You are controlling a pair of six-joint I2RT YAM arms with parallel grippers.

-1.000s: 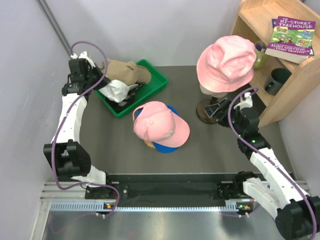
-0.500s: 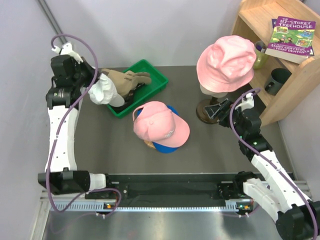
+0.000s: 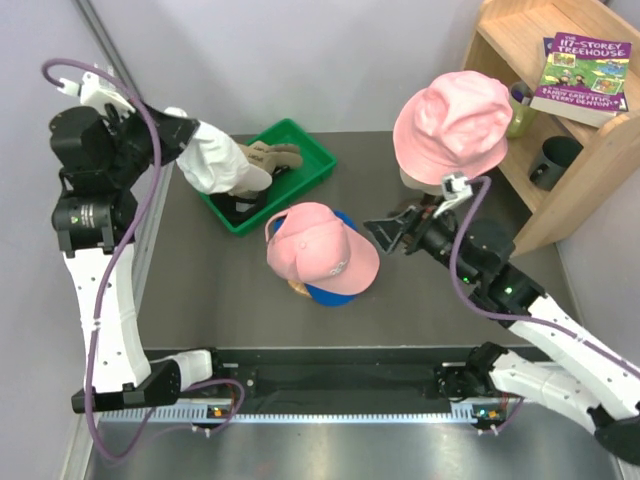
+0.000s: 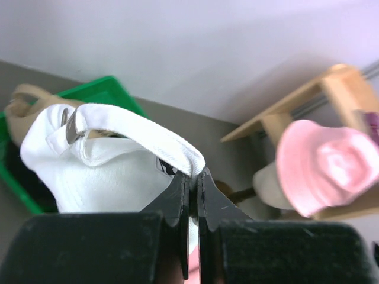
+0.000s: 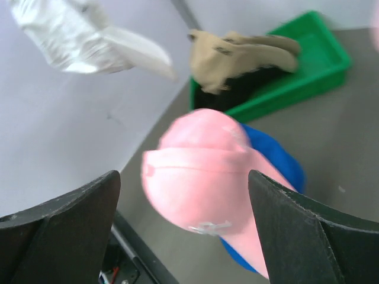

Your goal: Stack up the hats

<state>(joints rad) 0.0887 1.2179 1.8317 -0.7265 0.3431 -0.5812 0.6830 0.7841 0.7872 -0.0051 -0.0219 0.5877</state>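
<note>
Tabletop (image 3: pixel 230 280): dark grey, matte, set into a corner of plain pale lilac walls (image 3: pixel 300 60). A metal rail (image 3: pixel 340 405) runs along the near edge where the arm bases sit

Right side of the room: light wooden shelf unit (image 3: pixel 580 170). A purple-covered book (image 3: pixel 582 75) lies on its upper board, with a green mug (image 3: pixel 520 110) and a black cup (image 3: pixel 555 160) lower down

Back left: green tray (image 3: pixel 310 165), set askew to the walls. A tan cap (image 3: pixel 265 155) lies across it with a black cap (image 5: pixel 243 89) beneath; how the two overlap cannot be made out

Left tool (image 4: pixel 192 174): pinched tight on the rim of the white cap (image 3: pixel 215 160). The cap is lifted clear of the tabletop and hangs above the tray's left end, crown sagging

Middle of the tabletop: pink cap (image 3: pixel 325 250) sitting on the blue cap (image 3: pixel 330 297). The blue shows only at the near and far edges of the pink one

Right tool (image 3: pixel 390 232): fingers spread wide, holding nothing. It hangs above the tabletop just right of the pink cap and apart from it, and its wrist camera frames that cap between the fingers

Behind the right tool: pink bucket hat (image 3: pixel 452 125) on a cream mannequin head (image 3: pixel 420 180), standing beside the shelf unit
</note>
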